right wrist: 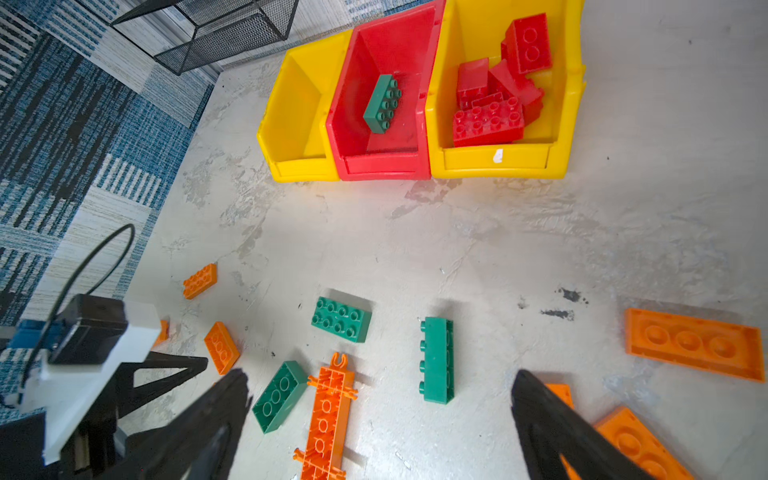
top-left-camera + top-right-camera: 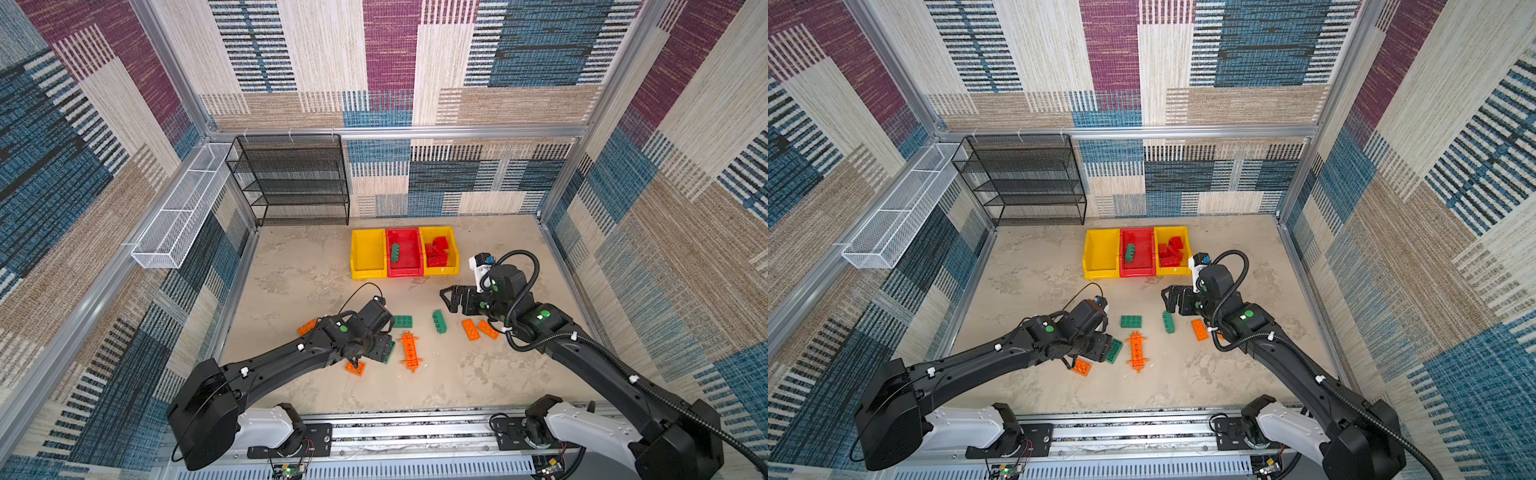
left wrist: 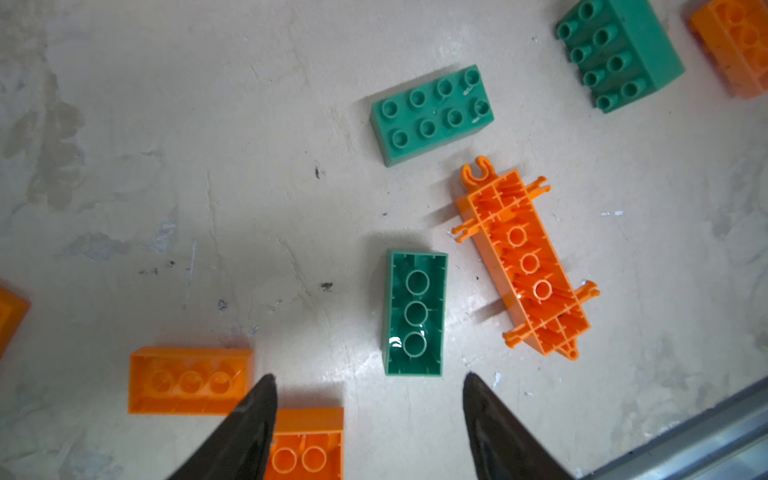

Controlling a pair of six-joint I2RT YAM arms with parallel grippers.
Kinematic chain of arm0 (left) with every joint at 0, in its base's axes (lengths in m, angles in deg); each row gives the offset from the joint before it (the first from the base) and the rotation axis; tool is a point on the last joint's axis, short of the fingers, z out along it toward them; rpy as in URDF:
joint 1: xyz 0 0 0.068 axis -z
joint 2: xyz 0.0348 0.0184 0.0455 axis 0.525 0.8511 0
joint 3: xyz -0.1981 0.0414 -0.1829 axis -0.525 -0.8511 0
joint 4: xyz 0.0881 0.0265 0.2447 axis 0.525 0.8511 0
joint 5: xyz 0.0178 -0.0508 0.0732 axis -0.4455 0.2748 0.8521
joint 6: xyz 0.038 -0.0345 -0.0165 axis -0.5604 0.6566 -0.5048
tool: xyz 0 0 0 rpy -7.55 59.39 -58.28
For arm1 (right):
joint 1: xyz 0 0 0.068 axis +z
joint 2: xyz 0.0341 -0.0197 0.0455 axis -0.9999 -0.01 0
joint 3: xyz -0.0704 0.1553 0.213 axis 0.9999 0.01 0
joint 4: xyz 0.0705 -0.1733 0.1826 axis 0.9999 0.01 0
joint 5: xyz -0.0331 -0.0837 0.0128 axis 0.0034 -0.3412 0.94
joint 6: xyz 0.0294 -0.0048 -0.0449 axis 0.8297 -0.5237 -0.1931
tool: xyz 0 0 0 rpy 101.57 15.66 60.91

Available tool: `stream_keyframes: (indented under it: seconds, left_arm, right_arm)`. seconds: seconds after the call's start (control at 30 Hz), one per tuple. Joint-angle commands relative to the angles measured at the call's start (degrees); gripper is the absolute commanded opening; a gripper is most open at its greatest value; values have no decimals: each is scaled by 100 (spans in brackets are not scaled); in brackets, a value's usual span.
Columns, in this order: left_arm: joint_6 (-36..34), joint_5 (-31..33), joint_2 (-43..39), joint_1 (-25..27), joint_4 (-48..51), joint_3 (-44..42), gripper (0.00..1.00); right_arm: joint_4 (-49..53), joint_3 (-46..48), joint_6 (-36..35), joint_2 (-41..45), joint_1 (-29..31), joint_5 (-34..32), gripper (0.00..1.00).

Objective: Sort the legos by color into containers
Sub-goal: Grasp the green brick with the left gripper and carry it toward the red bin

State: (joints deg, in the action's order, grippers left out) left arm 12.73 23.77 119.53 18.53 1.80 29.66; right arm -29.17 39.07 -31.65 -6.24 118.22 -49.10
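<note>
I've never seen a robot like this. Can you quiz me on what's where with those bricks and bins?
1. True or false: the red bin holds one green brick.
2. The bricks in the right-hand yellow bin are: A orange, B red, C green.
3. How many green bricks lie loose on the table?
Key: 1 true. 2 B. 3 three: one studs-up, one on its side, one upside down.

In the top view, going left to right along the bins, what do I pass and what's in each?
First the left yellow bin, no bricks visible inside → red bin holding one green brick → right yellow bin holding red bricks.
</note>
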Motion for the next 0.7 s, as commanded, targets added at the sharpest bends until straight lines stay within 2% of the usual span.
stream_keyframes:
  seconds: [0.0,0.17,0.53,0.67]
  left_arm:
    - [197,96,177,149,-306,-59,71]
    - [136,187,597,258,-450,-92,65]
    - [156,170,1441,298,-703,36,60]
    - [148,367,1593,295,-491,210,35]
  right_arm:
    - [103,46,186,155,3,-61,100]
    - [215,73,240,335,3,-140,100]
    - [219,88,191,263,3,-208,100]
    - [252,88,177,298,3,-276,100]
